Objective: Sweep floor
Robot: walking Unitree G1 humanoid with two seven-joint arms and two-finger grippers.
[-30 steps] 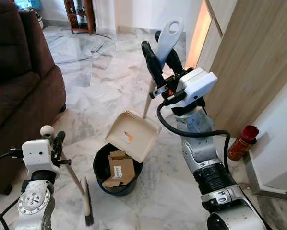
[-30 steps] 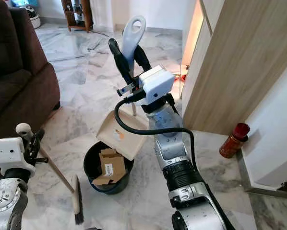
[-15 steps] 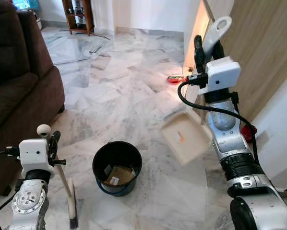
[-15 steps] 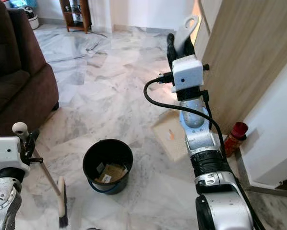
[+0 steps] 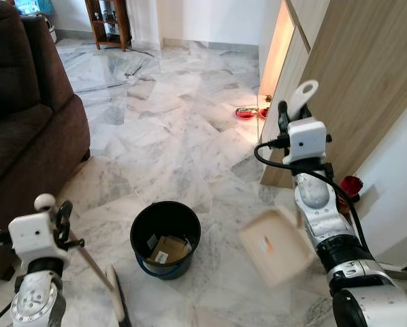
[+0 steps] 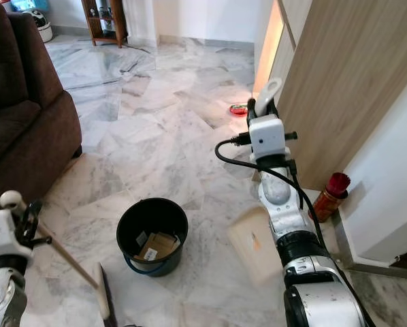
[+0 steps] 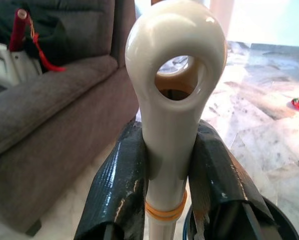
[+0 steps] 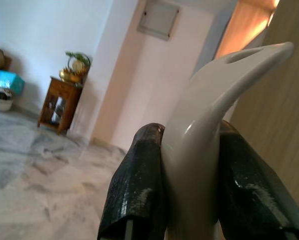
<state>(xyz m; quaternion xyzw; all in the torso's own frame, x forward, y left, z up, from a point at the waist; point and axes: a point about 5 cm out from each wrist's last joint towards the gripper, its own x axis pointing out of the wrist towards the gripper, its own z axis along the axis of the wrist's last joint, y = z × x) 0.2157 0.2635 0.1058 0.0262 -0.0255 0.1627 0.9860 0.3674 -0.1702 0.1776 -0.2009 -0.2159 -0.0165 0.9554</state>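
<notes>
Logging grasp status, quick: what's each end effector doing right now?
Left end effector: closed on the broom handle.
Right end effector: closed on the dustpan handle.

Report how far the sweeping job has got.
Done, by the look of it: cardboard scraps lie inside the black bucket. In hand: the right gripper is shut on the dustpan handle, the pan hanging low right of the bucket; the left gripper is shut on the brush handle. Left: a small red item lies on the floor by the wooden panel.
</notes>
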